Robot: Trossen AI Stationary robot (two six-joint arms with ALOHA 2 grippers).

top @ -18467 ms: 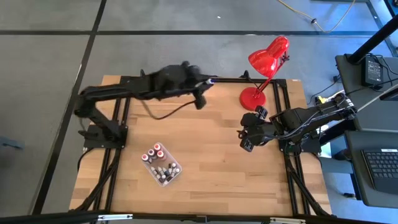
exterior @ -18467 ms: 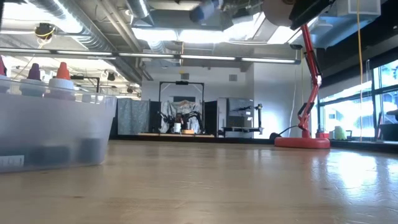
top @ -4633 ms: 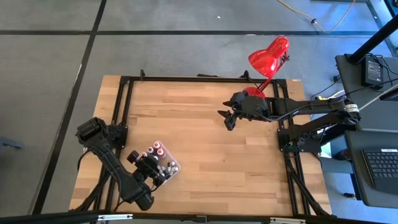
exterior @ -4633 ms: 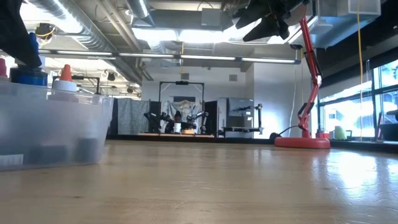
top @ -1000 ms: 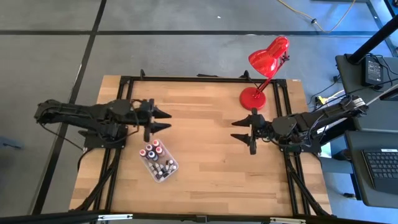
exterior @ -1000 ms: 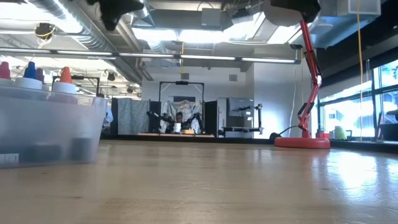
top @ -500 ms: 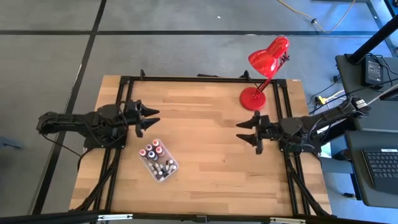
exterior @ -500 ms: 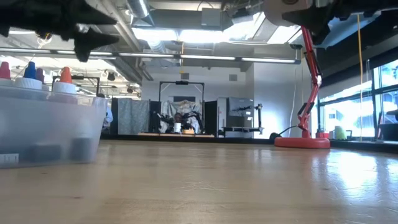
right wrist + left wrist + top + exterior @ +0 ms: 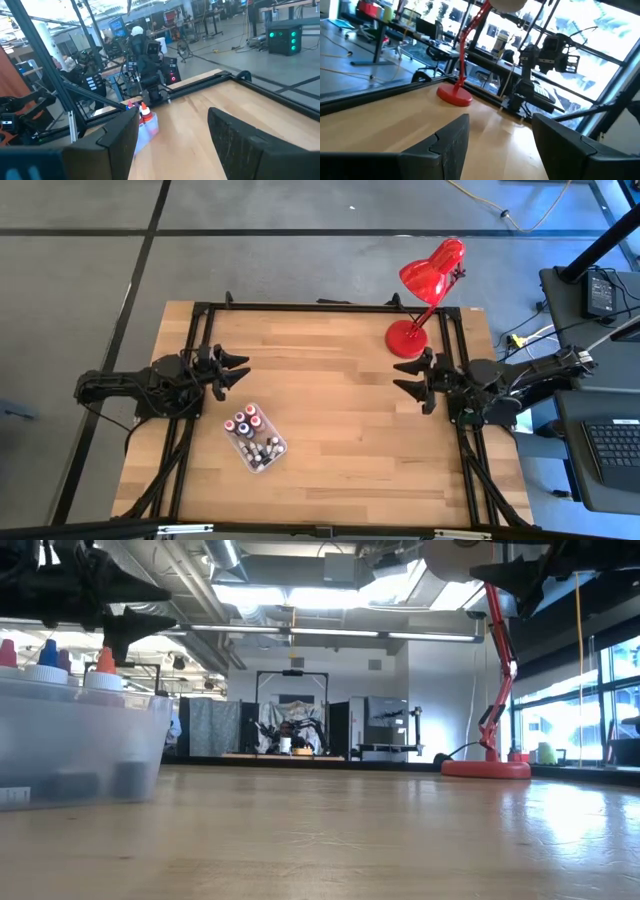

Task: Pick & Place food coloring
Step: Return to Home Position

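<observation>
High view | food coloring bottles [image 9: 247, 423] upright in clear bin [image 9: 284, 450], left side of surface [image 9: 330, 430] | left hand [image 9: 243, 369] part open, empty, near left edge | right hand [image 9: 399, 376] part open, empty, near right edge

Items: food coloring bottles [image 9: 256, 438], a cluster of tiny dropper bottles.
Colours: red tops at the cluster's upper end, dark and pale ones below; red, blue and orange tips in the low view.
Pose: upright, packed close, tips above the rim.
Place: inside the clear bin [image 9: 284, 452], lower left of centre in the high view.
</observation>
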